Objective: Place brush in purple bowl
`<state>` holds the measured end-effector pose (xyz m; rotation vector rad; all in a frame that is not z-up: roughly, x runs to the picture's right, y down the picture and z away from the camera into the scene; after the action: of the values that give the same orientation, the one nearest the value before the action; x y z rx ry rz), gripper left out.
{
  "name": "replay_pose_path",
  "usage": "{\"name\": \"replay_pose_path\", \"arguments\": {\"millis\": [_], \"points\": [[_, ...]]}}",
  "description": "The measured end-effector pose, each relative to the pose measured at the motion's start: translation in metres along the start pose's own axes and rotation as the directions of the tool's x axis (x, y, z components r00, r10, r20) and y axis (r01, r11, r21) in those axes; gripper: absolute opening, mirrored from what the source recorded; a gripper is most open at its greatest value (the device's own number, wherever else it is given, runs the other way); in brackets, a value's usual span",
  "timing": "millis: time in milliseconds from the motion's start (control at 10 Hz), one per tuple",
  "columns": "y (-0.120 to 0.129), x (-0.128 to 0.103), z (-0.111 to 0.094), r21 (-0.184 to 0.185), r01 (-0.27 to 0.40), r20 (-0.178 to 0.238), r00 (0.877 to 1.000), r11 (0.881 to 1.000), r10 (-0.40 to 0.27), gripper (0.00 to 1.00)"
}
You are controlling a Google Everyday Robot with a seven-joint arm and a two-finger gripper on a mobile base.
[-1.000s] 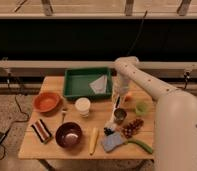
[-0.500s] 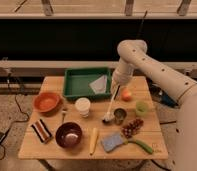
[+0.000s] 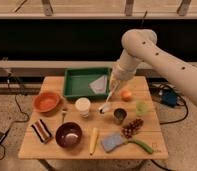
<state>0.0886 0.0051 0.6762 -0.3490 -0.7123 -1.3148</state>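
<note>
The brush hangs at a slant from my gripper. Its slim whitish handle is in the fingers. Its round head is lowest, well above the table between the white cup and the metal cup. The gripper is shut on the handle, in front of the green tray's right end. The purple bowl stands at the table's front left, empty, well to the left of and nearer than the brush head.
An orange bowl stands at the left and a white cup next to the brush. A green tray holds a white cloth. Also here are a metal cup, an orange fruit, a green cup, grapes, a blue sponge and a yellow vegetable.
My arm has risen from low over the table's right side, taking the brush up with it. The brush head has moved a little left and up.
</note>
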Motion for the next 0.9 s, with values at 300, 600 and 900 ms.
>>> {"name": "replay_pose_path", "arguments": {"millis": [300, 600, 900], "points": [[-0.013, -0.032, -0.018, 0.023, 0.085, -0.017, 0.996, 0.996, -0.085, 0.01], [-0.035, -0.056, -0.027, 0.042, 0.166, -0.009, 0.986, 0.985, -0.166, 0.01], [-0.073, -0.088, -0.021, 0.049, 0.265, 0.016, 0.964, 0.963, -0.266, 0.01]]}}
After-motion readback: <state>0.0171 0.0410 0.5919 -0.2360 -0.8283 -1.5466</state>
